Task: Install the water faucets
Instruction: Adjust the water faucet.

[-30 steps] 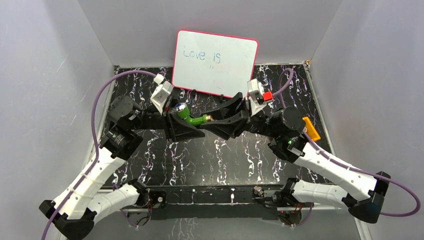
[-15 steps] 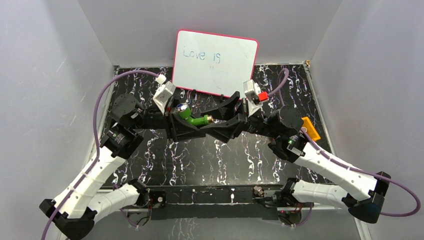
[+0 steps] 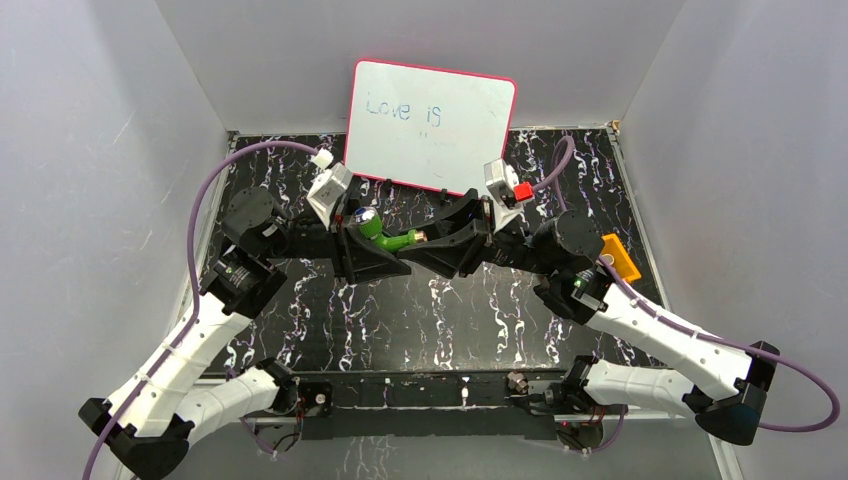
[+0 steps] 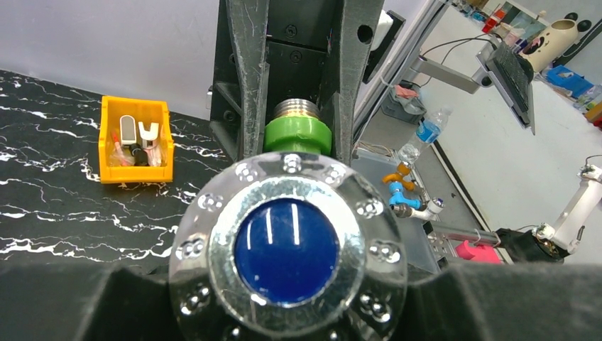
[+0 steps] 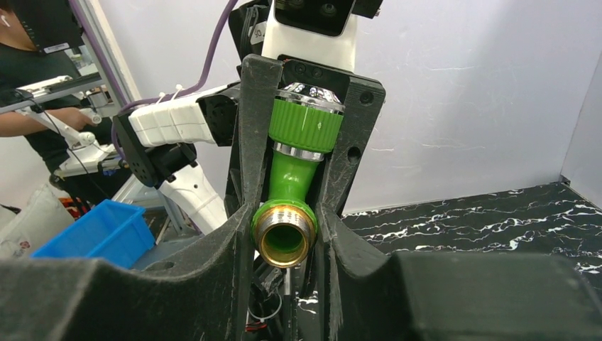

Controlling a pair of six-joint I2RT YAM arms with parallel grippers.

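The water faucet [image 3: 385,233] is a green tap with a blue-and-silver knob, held in the air over the middle of the black marble table [image 3: 450,320]. My left gripper [image 3: 362,240] is shut on its knob end. The knob [image 4: 287,245] fills the left wrist view between my black fingers. From the right, my right gripper [image 3: 432,243] is shut on the green collar behind the threaded metal end [image 5: 285,236]. Its fingers [image 5: 334,234] press on both sides. The side spout is hidden.
An orange tray [image 3: 620,257] of small pieces sits at the table's right edge. The same tray [image 4: 135,138] also shows in the left wrist view. A whiteboard [image 3: 430,125] leans on the back wall. Grey walls close in three sides. A small metal part [image 3: 517,381] lies by the front rail.
My right wrist has shifted slightly left and turned, staying at the threaded end. The faucet has tipped a little. The left arm holds almost still.
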